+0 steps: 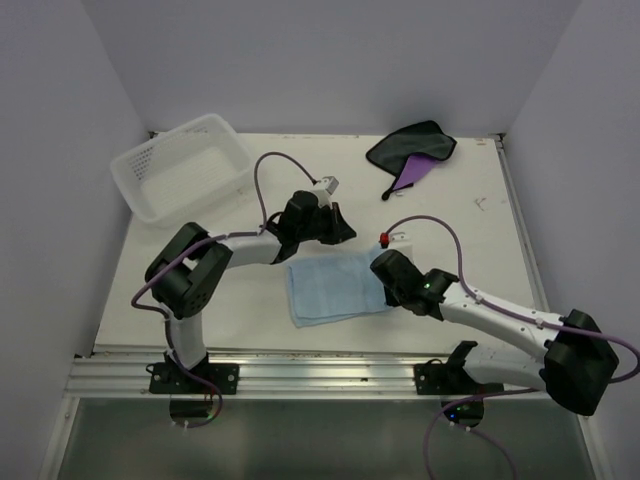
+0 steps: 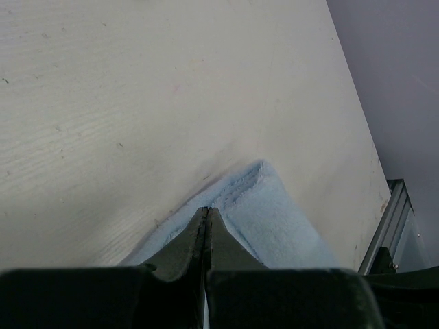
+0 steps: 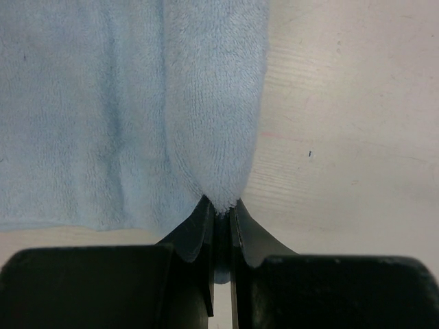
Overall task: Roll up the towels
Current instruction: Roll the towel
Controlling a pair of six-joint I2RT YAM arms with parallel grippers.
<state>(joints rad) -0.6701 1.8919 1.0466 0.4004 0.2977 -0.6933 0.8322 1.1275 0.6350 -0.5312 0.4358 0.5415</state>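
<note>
Light blue towel lies flat on the table between my two arms, near the front edge. It is a soft, short-pile fleece, roughly rectangular, with shallow creases running along it.

My right gripper is clamped on that towel at its right edge. A raised fold of cloth runs up from the tips, and a sliver of blue shows between the jaws.

My left gripper has its jaws pressed fully together, with the tips in the air just beyond the towel's far edge, not touching it. No cloth is caught between them.

The purple towel lies crumpled at the far right of the table, well apart from both grippers. Its dark grey-black face is mostly up and a purple flap is turned out.

The white plastic lattice basket stands at the far left corner. The table surface is pale wood grain with small scuffs.
</note>
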